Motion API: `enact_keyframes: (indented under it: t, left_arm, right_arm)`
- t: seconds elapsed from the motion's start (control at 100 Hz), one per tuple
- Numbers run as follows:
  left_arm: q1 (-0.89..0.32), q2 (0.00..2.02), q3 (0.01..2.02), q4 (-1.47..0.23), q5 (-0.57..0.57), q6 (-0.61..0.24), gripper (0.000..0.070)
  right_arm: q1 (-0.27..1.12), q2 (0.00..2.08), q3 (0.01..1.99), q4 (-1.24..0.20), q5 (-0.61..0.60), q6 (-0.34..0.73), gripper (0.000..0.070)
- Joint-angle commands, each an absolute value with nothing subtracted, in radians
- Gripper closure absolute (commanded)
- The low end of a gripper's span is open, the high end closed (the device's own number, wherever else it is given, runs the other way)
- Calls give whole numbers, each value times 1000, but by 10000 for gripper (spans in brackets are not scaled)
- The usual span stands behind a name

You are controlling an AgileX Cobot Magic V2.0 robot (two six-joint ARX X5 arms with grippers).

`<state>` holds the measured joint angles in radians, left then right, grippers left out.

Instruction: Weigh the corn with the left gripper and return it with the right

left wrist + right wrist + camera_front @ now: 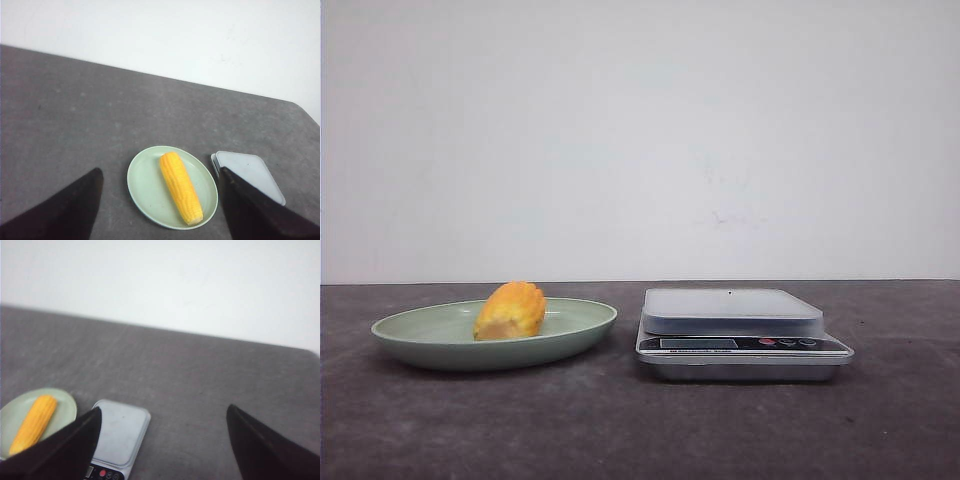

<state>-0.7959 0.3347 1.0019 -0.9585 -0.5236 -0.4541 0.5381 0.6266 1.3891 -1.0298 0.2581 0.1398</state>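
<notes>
The left gripper (160, 210) has its jaws spread wide with nothing between them, its two dark fingers (65, 212) showing only in the left wrist view, raised above the table. Framed between those fingers lies the corn (180, 187), a full yellow-orange cob with ridged kernel rows, resting lengthwise across a shallow pale green plate (145, 187). The right gripper (165, 450) likewise has its jaws set far apart and holds nothing; its black fingers (62, 452) appear only in the right wrist view, high over the table. One of those fingers overlaps the near corner of a silver kitchen scale (120, 432), whose weighing platform is bare and whose red button and dark buttons sit on the front panel. In the front view, neither arm appears. There the corn (510, 311) shows end-on, its paler cut end facing the camera, lying inside the plate (420, 345) on the left. The scale (740, 335) stands just beside the plate on the right, with a narrow gap between them. Both rest on the dark grey table (620, 430), with a plain white wall (640, 130) behind.
</notes>
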Motion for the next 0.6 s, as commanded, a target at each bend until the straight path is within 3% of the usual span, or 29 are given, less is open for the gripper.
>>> enact_keyframes:
  t: [0.0, 0.11, 0.27, 0.32, 0.35, 0.38, 0.39, 0.59]
  left_arm:
    - [-804, 350, 1012, -948, -523, -429, 267]
    - [-804, 353, 999, -931, -523, -428, 291]
    - [-804, 353, 953, -879, -522, -411, 517]
    - [-804, 353, 936, -863, -517, -408, 610]
    - [-804, 353, 926, -849, -513, -406, 687]
    - [-804, 353, 915, -834, -509, -404, 700]
    - [-804, 353, 912, -829, -508, -404, 700]
    - [-804, 357, 878, -776, -496, -404, 700]
  right_arm:
    - [546, 577, 1352, -1028, 260, 167, 197]
    - [546, 483, 1249, -1027, 259, 190, 197]
    - [546, 377, 1097, -1016, 237, 247, 219]
    - [546, 353, 1060, -1001, 237, 255, 336]
    - [546, 343, 1040, -991, 237, 254, 487]
    - [546, 334, 1024, -982, 237, 253, 678]
    - [546, 332, 1018, -977, 237, 252, 700]
    - [546, 324, 971, -917, 235, 257, 690]
